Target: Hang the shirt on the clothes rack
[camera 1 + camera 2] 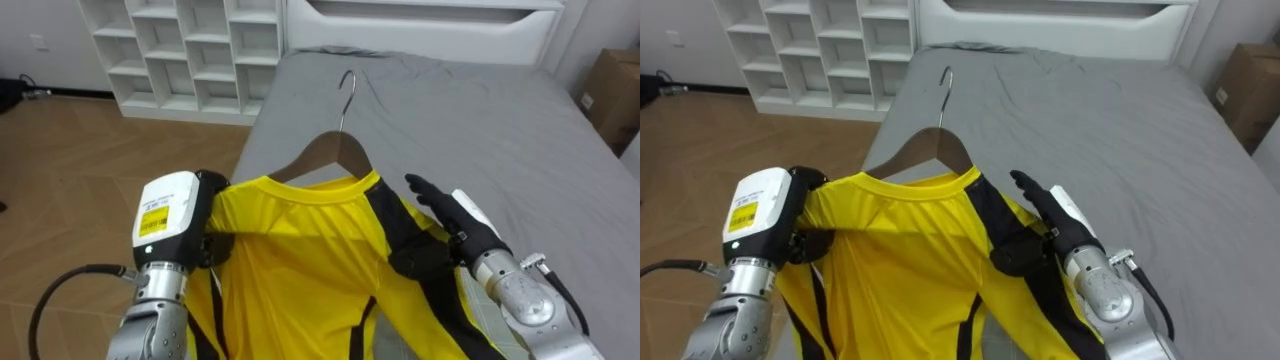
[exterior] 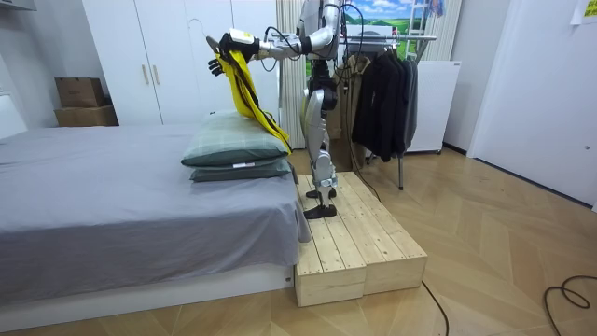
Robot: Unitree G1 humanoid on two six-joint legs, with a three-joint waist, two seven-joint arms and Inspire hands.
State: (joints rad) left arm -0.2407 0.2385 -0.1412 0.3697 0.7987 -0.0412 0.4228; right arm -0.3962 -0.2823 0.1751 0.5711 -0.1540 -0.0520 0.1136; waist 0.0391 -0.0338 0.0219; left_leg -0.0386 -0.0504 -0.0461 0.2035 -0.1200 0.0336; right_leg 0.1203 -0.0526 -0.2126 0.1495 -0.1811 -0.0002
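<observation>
Yellow black-striped shirt [image 1: 300, 260] on a wooden hanger [image 1: 335, 152], over the grey bed [image 1: 480, 120]: your left robot hand [image 1: 205, 242] clutches one shoulder, your right robot hand [image 1: 462, 228] rests straight-fingered against the other.

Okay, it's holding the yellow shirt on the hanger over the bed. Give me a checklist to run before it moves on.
1. The yellow shirt sits on the wooden hanger: ok.
2. The hook is free: ok.
3. The left hand has its fingers closed on the shirt's shoulder: ok.
4. The right hand is gripping: not ok, fingers straight.
5. Room on the clothes rack: cannot tell, dark clothes hang there.
</observation>
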